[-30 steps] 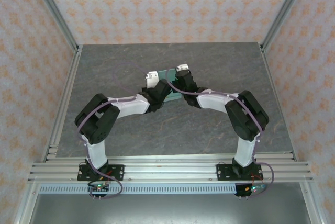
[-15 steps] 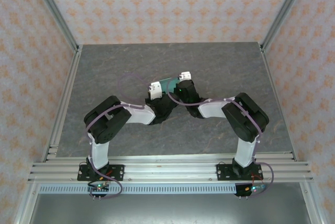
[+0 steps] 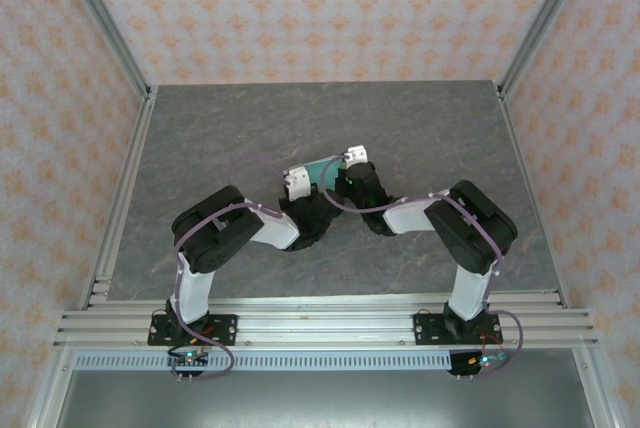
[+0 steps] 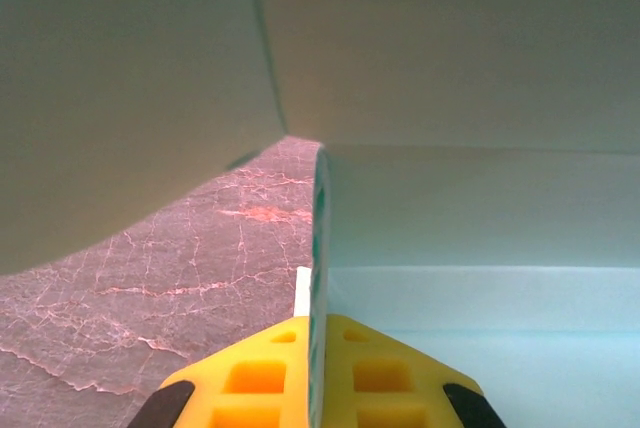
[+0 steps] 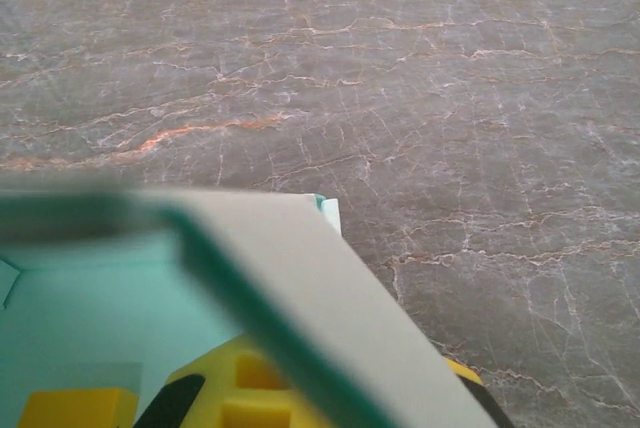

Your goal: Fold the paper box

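Observation:
The paper box [image 3: 322,167] is pale mint card, partly folded, held up over the middle of the table between both grippers. In the left wrist view my left gripper [image 4: 318,373] is shut, its yellow fingers [image 4: 250,378] pinching an upright wall edge-on; a pale panel [image 4: 480,248] spreads to the right and a large flap [image 4: 130,98] hangs overhead. My right gripper [image 5: 325,388] is shut on another wall [image 5: 300,288] that crosses its yellow fingers [image 5: 245,383] diagonally, with the mint inside [image 5: 90,313] to its left. From above, the left gripper [image 3: 310,182] and right gripper [image 3: 341,176] meet at the box.
The grey marbled tabletop [image 3: 420,128] spreads all round the box, and it also lies beyond the card at the right wrist [image 5: 450,98]. Aluminium frame rails [image 3: 125,198] run along the left and right sides. Patterned walls enclose the back.
Both arms have drawn back toward the near edge, elbows folding, and the box has come with them. Both grips stay shut.

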You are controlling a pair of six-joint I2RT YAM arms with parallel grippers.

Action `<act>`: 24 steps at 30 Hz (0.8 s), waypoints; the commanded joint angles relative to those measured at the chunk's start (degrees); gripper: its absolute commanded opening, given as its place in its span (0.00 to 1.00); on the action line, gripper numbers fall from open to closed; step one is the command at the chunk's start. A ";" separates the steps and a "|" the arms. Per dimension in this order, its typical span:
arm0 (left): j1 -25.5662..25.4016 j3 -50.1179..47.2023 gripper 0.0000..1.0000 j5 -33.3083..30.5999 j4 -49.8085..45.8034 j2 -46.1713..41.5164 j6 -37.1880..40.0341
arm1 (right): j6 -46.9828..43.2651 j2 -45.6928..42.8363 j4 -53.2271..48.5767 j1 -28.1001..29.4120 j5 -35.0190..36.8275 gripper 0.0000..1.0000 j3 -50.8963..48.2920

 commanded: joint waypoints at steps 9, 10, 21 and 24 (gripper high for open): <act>-0.26 -6.34 0.00 -1.63 -0.35 4.84 2.39 | 2.27 1.96 -0.38 -0.47 1.00 0.00 -7.12; -0.38 -6.25 0.00 -1.95 -0.02 4.94 2.85 | 2.44 2.28 0.31 -0.43 0.94 0.00 -7.43; -0.35 -6.22 0.00 -2.10 3.36 5.74 7.48 | 1.77 2.33 -1.01 -0.37 1.50 0.05 -7.03; -0.28 -6.10 0.00 -2.10 3.15 5.65 7.78 | 1.48 1.46 -2.20 -0.42 1.97 0.06 -6.97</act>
